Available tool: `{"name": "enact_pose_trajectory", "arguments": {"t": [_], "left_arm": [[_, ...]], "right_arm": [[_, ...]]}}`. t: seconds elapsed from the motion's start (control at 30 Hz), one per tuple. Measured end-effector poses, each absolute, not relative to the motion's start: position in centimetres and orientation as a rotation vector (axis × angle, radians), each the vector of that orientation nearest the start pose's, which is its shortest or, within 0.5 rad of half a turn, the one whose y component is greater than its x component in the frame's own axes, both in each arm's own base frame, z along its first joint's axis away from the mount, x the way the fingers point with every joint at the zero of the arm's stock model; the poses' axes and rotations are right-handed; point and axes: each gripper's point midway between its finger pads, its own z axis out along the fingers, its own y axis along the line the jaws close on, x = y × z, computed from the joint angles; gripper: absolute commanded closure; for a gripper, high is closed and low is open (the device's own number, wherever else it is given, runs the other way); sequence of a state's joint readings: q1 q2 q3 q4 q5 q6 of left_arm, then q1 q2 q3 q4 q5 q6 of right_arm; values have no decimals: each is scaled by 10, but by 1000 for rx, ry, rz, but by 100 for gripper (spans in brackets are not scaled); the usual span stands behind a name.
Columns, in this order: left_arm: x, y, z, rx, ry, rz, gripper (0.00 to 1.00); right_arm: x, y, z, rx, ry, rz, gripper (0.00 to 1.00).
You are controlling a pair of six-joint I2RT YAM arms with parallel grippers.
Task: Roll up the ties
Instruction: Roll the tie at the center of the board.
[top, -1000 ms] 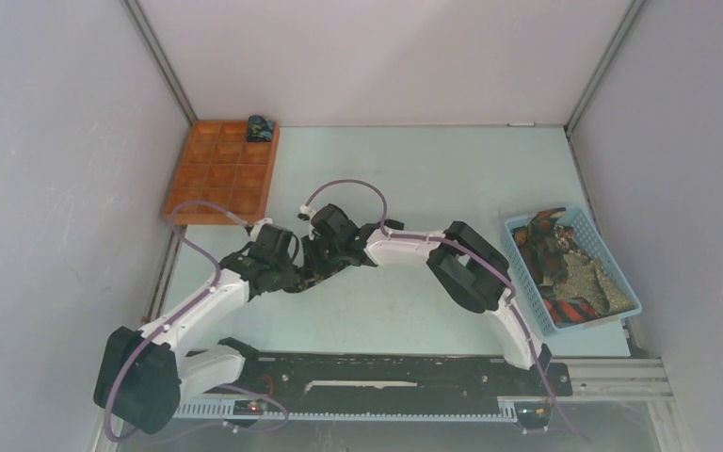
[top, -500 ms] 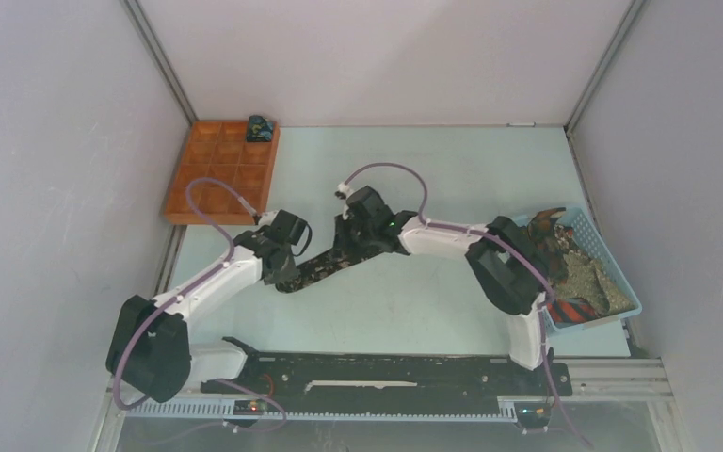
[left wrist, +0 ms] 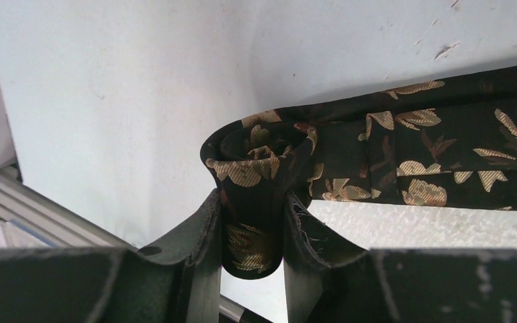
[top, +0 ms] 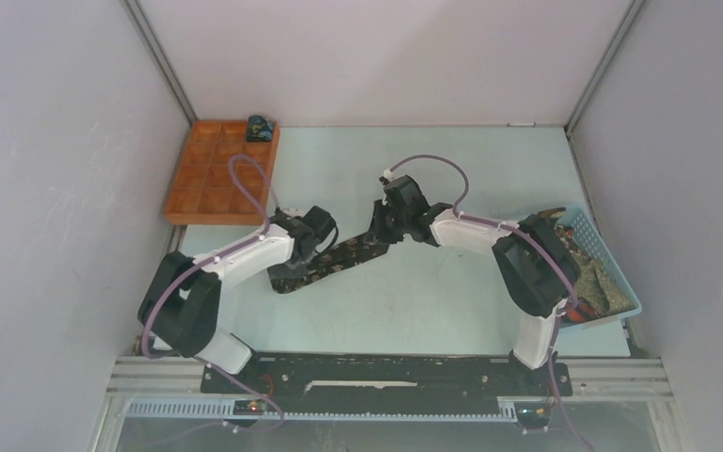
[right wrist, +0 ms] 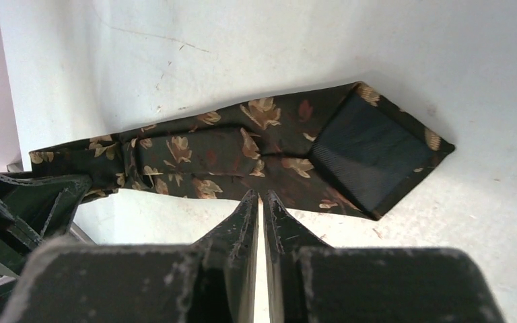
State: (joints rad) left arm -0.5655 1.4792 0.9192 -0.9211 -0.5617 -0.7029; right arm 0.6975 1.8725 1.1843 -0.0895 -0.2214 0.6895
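Your left gripper [left wrist: 252, 222] is clamping the started roll [left wrist: 256, 161] of the black, tan-leafed tie [left wrist: 410, 155]. Its two fingers are squeezing the small coil from either side, most likely so the turns are not springing loose while the rest of the strip is lying out straight. The unrolled length is stretching across the table [top: 471, 179] between your two arms, flat and untwisted as far as the wrist views are showing.

Your right gripper [right wrist: 259, 202] is standing closed, its tips meeting at the near edge of the tie close to the wide pointed end [right wrist: 370, 151], whose dark lining is facing up. Whether a fold of cloth is caught between the tips, I cannot tell. The placement is reading as a way of pinning or tensioning the free end, so the fabric is feeding evenly into the coil.

Counting up: one tie is being worked on the table. One finished bundle [top: 261, 127] is sitting in the far right corner compartment of the single orange tray [top: 218, 169]. One blue basket [top: 621, 282] at the right is holding a heap of further ties [top: 584, 278] (too tangled to count). Judging by that, most of the rolling is lying ahead of you.
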Motion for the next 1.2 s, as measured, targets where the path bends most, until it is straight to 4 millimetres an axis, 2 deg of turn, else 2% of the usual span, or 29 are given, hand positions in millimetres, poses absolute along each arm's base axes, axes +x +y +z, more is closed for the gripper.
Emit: {"name": "enact_pose_trajectory", "arguments": {"t": [0.4, 0.57, 0.9, 1.03, 1.2], "left_arm": [[237, -79, 50, -70, 2687, 808, 69], [240, -88, 47, -45, 2690, 854, 56], [242, -106, 43, -58, 2684, 803, 25], [243, -110, 48, -87, 2670, 754, 19], [245, -110, 76, -157, 2600, 624, 17]], "right_arm": [[333, 334, 73, -63, 2504, 879, 91], [335, 327, 74, -47, 2501, 874, 91], [337, 323, 74, -34, 2500, 869, 91], [337, 323, 74, -34, 2499, 869, 91], [334, 327, 79, -51, 2483, 883, 90]]}}
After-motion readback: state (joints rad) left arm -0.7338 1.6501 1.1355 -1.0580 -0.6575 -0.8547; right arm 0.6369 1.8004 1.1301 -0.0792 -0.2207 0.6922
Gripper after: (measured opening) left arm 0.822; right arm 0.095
